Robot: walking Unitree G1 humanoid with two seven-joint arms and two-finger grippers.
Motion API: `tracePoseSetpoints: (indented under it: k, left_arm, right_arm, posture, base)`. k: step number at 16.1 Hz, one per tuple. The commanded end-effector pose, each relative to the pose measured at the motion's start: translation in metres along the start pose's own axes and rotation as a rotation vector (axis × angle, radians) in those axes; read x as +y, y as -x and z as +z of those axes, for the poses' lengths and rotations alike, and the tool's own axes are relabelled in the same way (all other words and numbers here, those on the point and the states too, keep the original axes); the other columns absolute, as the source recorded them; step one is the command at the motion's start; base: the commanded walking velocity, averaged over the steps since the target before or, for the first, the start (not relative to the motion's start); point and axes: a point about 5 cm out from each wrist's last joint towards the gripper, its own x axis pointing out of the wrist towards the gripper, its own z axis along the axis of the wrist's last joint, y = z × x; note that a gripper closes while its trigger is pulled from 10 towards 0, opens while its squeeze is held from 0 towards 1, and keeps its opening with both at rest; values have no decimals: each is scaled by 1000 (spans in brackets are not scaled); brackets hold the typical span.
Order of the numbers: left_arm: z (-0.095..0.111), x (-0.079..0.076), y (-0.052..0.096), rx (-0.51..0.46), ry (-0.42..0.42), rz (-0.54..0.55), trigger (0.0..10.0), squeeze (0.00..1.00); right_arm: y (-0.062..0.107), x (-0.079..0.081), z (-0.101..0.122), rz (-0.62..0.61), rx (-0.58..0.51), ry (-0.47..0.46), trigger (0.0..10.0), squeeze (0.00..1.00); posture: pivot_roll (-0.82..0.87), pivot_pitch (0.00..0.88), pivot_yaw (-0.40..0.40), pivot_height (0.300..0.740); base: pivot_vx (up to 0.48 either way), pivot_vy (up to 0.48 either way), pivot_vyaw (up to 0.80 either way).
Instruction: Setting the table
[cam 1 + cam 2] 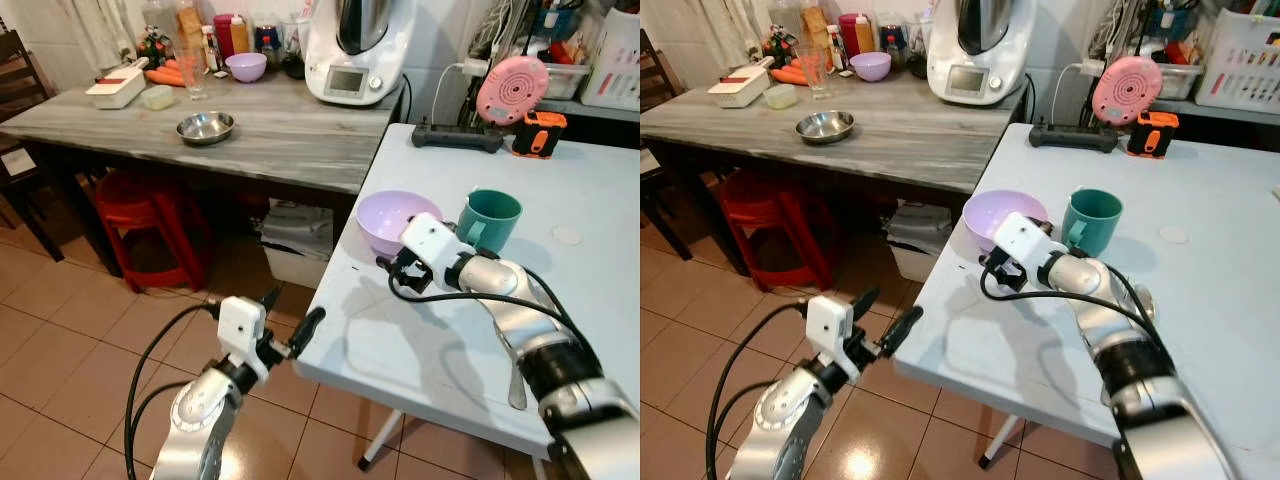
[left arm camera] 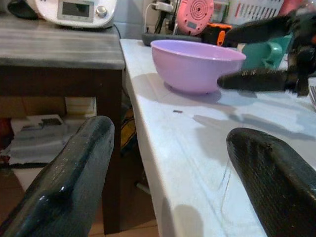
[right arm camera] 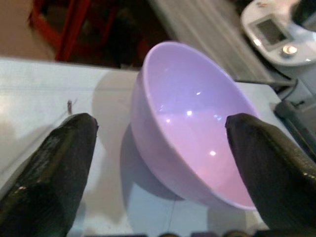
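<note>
White and smooth, the plastic table point(image 1: 590, 200) carries a lilac plastic bowl point(image 1: 392, 218) near its front-left edge, upright and empty. Just beside the bowl stands a teal ceramic mug point(image 1: 490, 220). The right gripper point(image 3: 160, 148) hovers just short of the bowl, fingers spread wide, touching nothing. Off the table's edge, above the tiled floor point(image 1: 60, 330), the left gripper point(image 1: 290, 318) is also spread and empty. Behind, a grey wooden counter point(image 1: 290, 140) bears a small steel dish point(image 1: 205, 127) and a white kitchen machine point(image 1: 358, 50).

Home kitchen: food processor point(image 1: 352, 45), veg & bottles on wood counter point(image 1: 290, 135), tiled floor point(image 1: 60, 330).
</note>
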Motion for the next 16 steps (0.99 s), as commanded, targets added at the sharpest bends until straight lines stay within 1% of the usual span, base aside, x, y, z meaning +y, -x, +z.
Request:
tracePoseSetpoints:
  k: [1, 3, 4, 5, 6, 7, 8, 9, 10, 11, 14, 16]
  left_arm:
    - [5, 2, -2, -9, -12, -3, 10000, 0]
    - [5, 2, -3, -9, -13, -6, 10000, 0]
    - [6, 2, -4, -12, -14, -10, 10000, 0]
    - [7, 1, -4, -16, -12, -18, 10000, 0]
    - [7, 0, -5, -17, -10, -28, 10000, 0]
    - [7, -1, -4, -18, -6, -36, 10000, 0]
    - [7, -1, -4, -17, -6, -40, 10000, 0]
    - [7, -1, -3, -15, -7, -42, 10000, 0]
    - [8, -1, -3, -14, -8, -42, 10000, 0]
    - [8, 0, -3, -13, -10, -42, 10000, 0]
    - [9, 0, -5, -12, -14, -41, 10000, 0]
    - [8, 0, -5, -8, -16, -41, 10000, 0]
  right_arm:
    - [-1, -6, 0, 26, 18, 62, 10000, 0]
    - [-2, -9, -1, 37, 31, 88, 10000, 0]
    - [-2, -10, -5, 49, 46, 123, 10000, 0]
    - [-2, -12, -9, 53, 68, 171, 8510, 0]
    - [-1, -12, -14, 50, 90, 211, 314, 0]
    - [0, -13, -17, 40, 106, 220, 0, 0]
    - [0, -13, -19, 39, 114, 240, 0, 0]
    - [1, -11, -22, 34, 124, 257, 78, 0]
    - [1, -10, -25, 32, 131, 274, 588, 0]
    - [1, -9, -26, 30, 135, 288, 706, 0]
    - [2, -14, -26, -21, 122, 332, 353, 0]
    - [3, -15, -25, -26, 117, 351, 39, 0]
  posture:
    - [-119, 0, 37, 740]
    - [-118, 0, 39, 740]
    - [-115, 0, 42, 740]
    - [-114, 0, 43, 740]
    - [-112, 0, 47, 740]
    - [-107, 0, 50, 740]
    - [-104, 0, 52, 740]
    - [-100, 0, 54, 740]
    - [-98, 0, 55, 740]
    - [-97, 0, 56, 740]
    - [-97, 0, 58, 740]
    - [-99, 0, 59, 740]
  base:
    - [0, 0, 0]
    - [0, 0, 0]
    - [0, 0, 0]
    - [0, 0, 0]
    - [0, 0, 0]
    - [0, 0, 0]
    - [0, 0, 0]
    - [0, 0, 0]
    - [0, 0, 0]
    - [0, 0, 0]
    - [0, 0, 0]
    - [0, 0, 0]
